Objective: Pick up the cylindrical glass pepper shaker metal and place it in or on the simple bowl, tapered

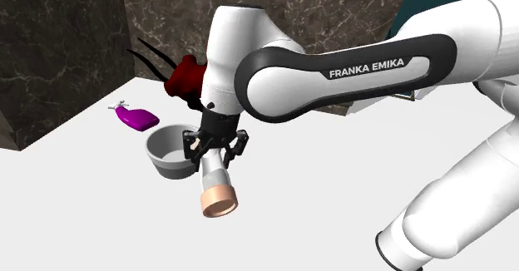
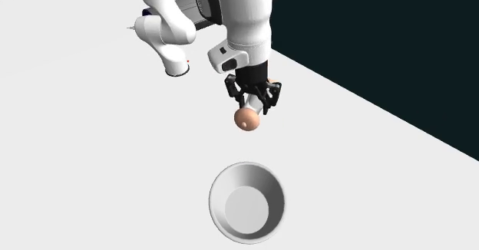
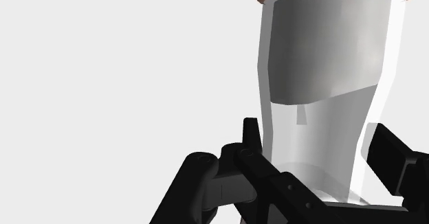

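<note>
The gripper point(image 1: 218, 147), clasping the shaker point(image 1: 217, 188), partly covers the bowl point(image 1: 160, 153).

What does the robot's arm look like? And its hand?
The arm is fat, round and white, with dark joints. One dark band says FRANKA EMIKA in white letters. The end effector is all black, with two fingers.
</note>
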